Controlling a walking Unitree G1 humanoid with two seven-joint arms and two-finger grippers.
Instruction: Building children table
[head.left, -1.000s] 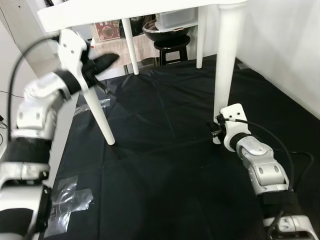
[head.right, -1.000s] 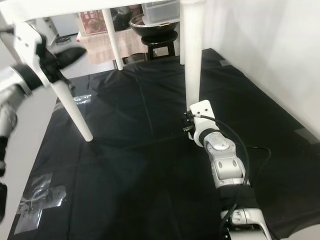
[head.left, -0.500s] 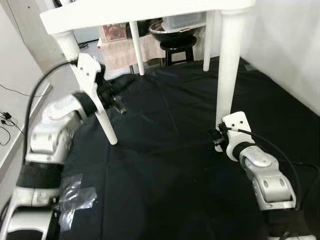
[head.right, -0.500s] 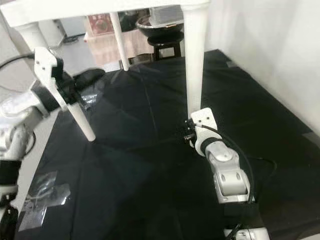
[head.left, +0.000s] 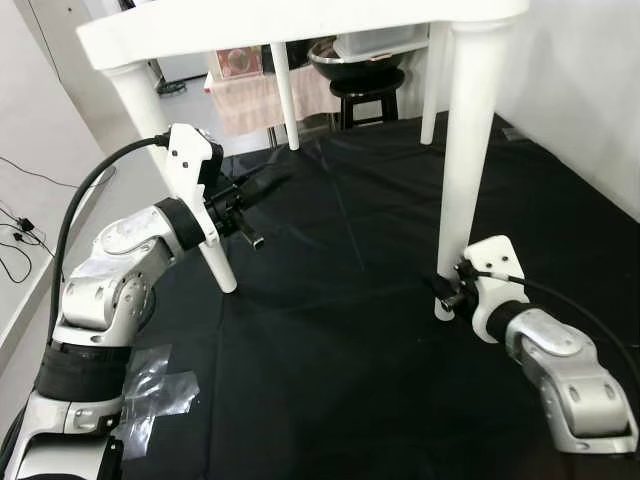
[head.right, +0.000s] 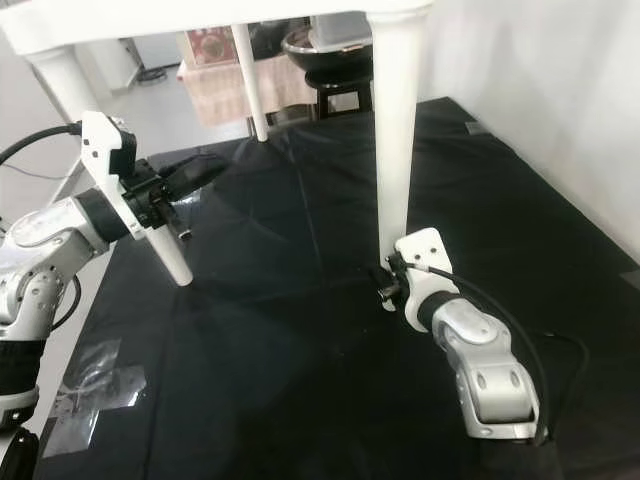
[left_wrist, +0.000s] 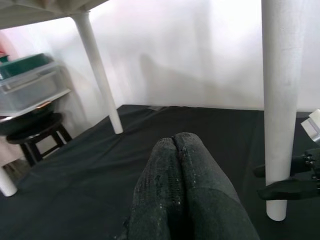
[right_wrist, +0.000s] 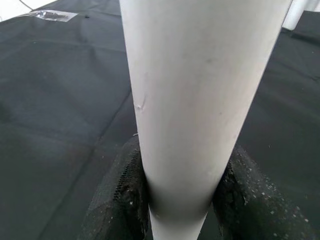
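Note:
The white children's table (head.left: 300, 25) stands upright on a black mat. My right gripper (head.left: 447, 293) is low on the mat and shut on the front-right leg (head.left: 468, 150) just above its foot. In the right wrist view its black fingers (right_wrist: 120, 200) press on both sides of that leg (right_wrist: 190, 100). My left gripper (head.left: 272, 181) hovers beside the front-left leg (head.left: 222, 275), pointing under the table. Its two fingers (left_wrist: 176, 142) are pressed together with nothing between them.
The black mat (head.left: 340, 330) covers the floor under the table. Behind the two back legs (head.left: 285, 95) stands a dark stool (head.left: 365, 95) with a bowl and a plastic box. A white wall (head.left: 590, 100) is close on the right. Crumpled plastic (head.left: 150, 390) and cables (head.left: 20, 240) lie at the left.
The camera has shifted. My left arm has come down a little beside the front-left leg. The right gripper has stayed on the front-right leg.

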